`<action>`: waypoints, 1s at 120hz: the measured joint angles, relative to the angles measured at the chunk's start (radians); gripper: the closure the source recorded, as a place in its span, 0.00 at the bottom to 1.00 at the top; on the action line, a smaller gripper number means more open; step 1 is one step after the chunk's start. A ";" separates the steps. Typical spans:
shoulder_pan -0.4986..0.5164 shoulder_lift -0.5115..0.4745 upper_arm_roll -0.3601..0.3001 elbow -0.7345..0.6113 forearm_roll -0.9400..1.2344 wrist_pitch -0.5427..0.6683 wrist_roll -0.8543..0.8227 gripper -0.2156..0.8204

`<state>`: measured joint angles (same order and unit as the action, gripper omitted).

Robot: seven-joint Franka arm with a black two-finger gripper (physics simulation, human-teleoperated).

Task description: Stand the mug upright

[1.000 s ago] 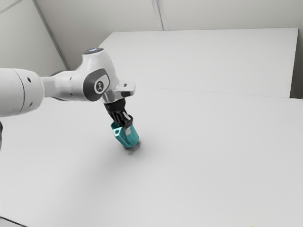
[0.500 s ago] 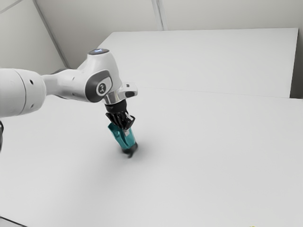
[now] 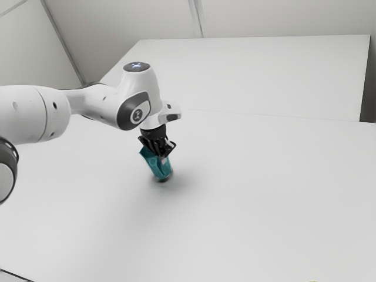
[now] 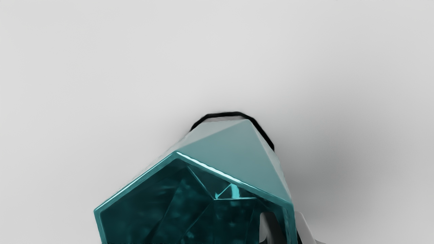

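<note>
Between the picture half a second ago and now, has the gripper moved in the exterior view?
Yes: the gripper has shifted toward the exterior view's right, closer to below the wall's upright strip.

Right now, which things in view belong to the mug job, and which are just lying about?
For the job:
mug, tilted, its wall pinched by the gripper
gripper, one finger inside the mug, one outside
table, the surface to stand it on

Just lying about:
yellow-green thing, cut off at the exterior view's bottom edge; can't tell what
</note>
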<state>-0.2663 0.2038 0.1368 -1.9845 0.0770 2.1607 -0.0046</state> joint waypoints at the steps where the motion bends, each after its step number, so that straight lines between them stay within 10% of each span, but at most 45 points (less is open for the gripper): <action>1: 0.000 0.001 0.000 0.001 0.000 0.000 -0.002 0.97; 36: -0.004 0.008 0.000 0.004 -0.002 0.003 -0.043 0.95; 75: 0.002 -0.048 0.000 -0.016 -0.035 -0.006 -0.058 0.44; 120: 0.086 -0.077 -0.006 0.294 -0.049 -0.171 -0.006 0.27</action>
<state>-0.1802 0.1272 0.1307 -1.6906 0.0281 1.9898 -0.0107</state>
